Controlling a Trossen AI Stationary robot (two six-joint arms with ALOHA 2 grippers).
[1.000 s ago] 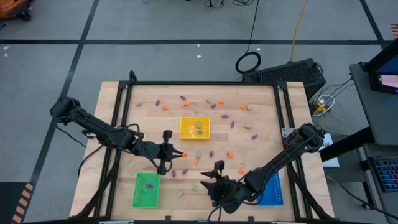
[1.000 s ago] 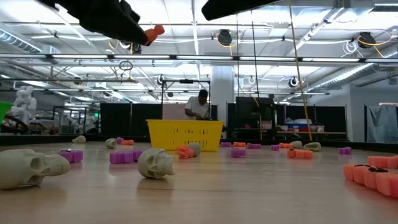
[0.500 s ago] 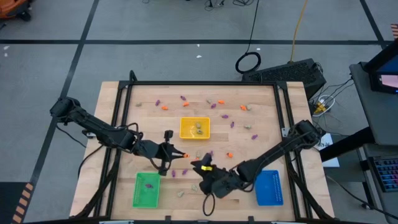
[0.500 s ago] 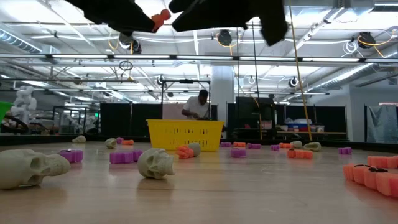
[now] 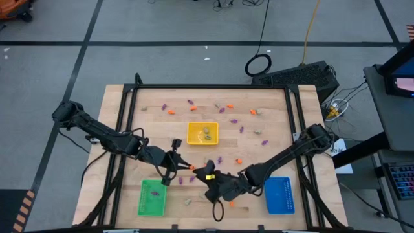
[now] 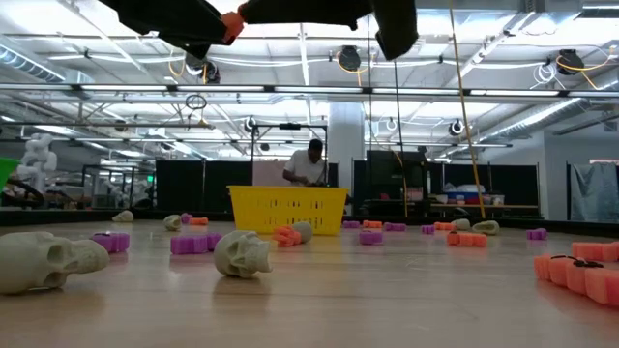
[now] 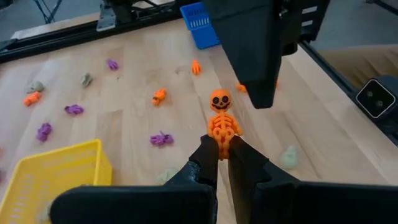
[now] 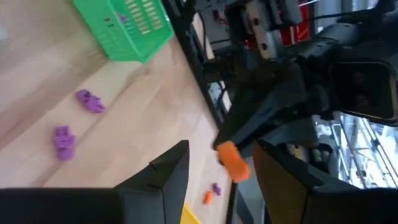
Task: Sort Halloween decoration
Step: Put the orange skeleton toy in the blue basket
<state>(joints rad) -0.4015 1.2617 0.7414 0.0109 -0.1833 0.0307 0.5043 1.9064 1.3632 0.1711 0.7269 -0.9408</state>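
Note:
An orange skeleton figure (image 7: 219, 119) is held up above the table, with my left gripper (image 5: 184, 166) shut on it; in the low view it shows as an orange bit (image 6: 232, 24) at the top. My right gripper (image 5: 200, 173) is open and raised, just right of the skeleton. Its fingers (image 8: 171, 167) stop just short of the skeleton (image 8: 232, 160) without touching it. Small orange, purple and pale trinkets lie scattered on the wooden table (image 5: 272, 116); pale skulls (image 6: 242, 253) rest on their undersides. My left gripper pinches the skeleton's lower end (image 7: 221, 140) between its two fingertips. The fingers come slanting down from the table's left side and lie along the figure. The skeleton sticks out beyond the fingertips, head away from the gripper, lifted clear of the table.
A yellow tray (image 5: 202, 133) with pale pieces stands mid-table. A green tray (image 5: 152, 197) holding a purple piece is at the near left, and a blue tray (image 5: 280, 195) at the near right. A person stands in the room beyond the table.
My right gripper has gone up and toward the table's left, away from the blue tray and up to the skeleton, and has rolled about its own axis, staying open. My left gripper has turned a little, swinging the skeleton slightly toward the near edge.

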